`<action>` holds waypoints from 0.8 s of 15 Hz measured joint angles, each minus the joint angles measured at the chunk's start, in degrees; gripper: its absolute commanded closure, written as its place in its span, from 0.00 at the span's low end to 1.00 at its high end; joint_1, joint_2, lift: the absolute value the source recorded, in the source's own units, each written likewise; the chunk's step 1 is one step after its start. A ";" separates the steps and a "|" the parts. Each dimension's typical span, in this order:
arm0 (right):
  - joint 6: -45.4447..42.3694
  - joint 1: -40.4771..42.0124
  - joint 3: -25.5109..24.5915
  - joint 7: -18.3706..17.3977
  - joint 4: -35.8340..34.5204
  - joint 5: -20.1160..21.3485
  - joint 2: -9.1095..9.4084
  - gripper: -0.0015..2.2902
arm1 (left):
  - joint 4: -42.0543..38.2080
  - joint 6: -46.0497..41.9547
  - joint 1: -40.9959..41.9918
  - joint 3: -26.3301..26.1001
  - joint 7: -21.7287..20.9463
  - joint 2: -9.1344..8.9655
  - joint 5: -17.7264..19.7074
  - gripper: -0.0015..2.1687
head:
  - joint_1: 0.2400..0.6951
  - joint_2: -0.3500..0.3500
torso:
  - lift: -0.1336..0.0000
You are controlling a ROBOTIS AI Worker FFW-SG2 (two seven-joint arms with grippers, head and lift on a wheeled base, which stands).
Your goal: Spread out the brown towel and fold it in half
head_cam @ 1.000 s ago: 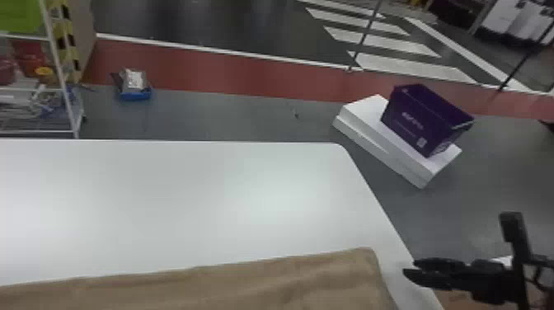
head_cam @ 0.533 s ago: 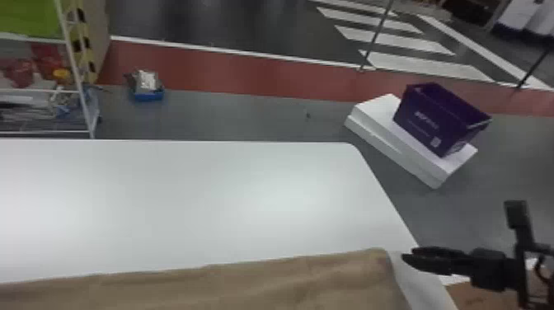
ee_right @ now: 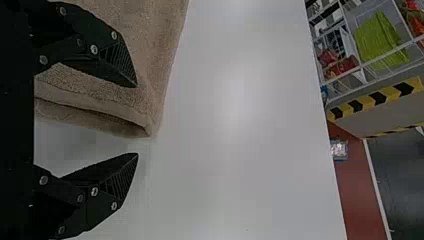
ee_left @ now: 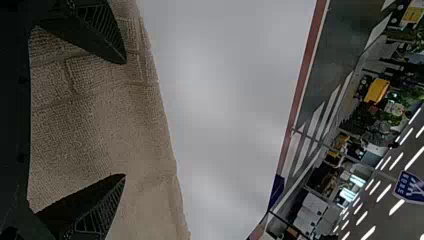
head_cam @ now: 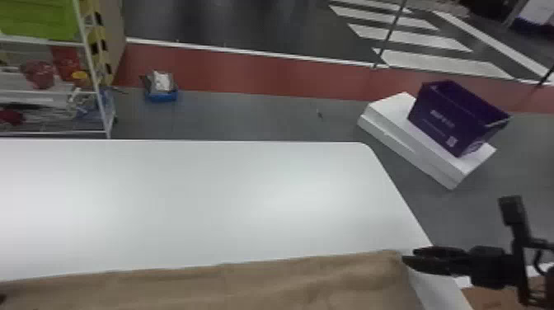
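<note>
Find the brown towel [head_cam: 231, 288] low in the head view, stretched across the near part of the counter [head_cam: 198, 198], with light creases and a nearly straight far edge.

Note the right gripper [head_cam: 409, 254] just beside the towel's far right corner, by the counter's side edge. In the right wrist view, see its fingers [ee_right: 117, 180] well apart, one over the towel, the other over bare white surface. Look between and slightly past the tips for the corner, with one layer of cloth lying over another. Cannot tell whether touching.

Spot just a dark bit of the left gripper [head_cam: 2, 298] at the head view's lower left edge. In the left wrist view, see both fingers [ee_left: 97, 210] spread apart over the towel, with cloth across the gap and on past the tips to its edge. Cannot tell about contact here either.

Note the counter's smooth white top and rounded far right corner. Beyond, on the grey floor [head_cam: 247, 117], see a purple bin [head_cam: 449, 119] on stacked white slabs [head_cam: 428, 165], and a blue box [head_cam: 163, 97] near a red strip [head_cam: 247, 72]. To the left, find a white wire rack [head_cam: 88, 53] with a green bin [head_cam: 39, 18]; farther off to the right, white crossing stripes [head_cam: 445, 63].
</note>
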 measured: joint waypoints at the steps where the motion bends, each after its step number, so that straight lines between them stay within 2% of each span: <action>1: -0.18 -0.06 0.69 0.00 0.21 0.32 0.06 0.25 | 0.01 -0.04 0.02 0.02 0.00 0.00 0.00 0.04 | 1.00 0.14 | 0.07; 4: -0.87 -0.32 1.36 0.00 0.47 0.19 0.37 0.33 | 0.08 -0.08 0.05 0.23 0.00 0.00 0.00 0.04 | 1.00 0.15 | 0.07; 8: -1.19 -0.37 0.14 0.00 0.55 -1.72 0.45 0.34 | 0.24 -0.15 0.11 0.35 0.00 0.00 0.00 0.05 | 1.00 0.16 | 0.07; 12: -3.43 0.16 0.05 0.00 1.57 -1.51 0.44 0.32 | 0.33 -0.27 0.09 0.29 0.00 0.00 0.00 0.05 | 1.00 0.15 | 0.07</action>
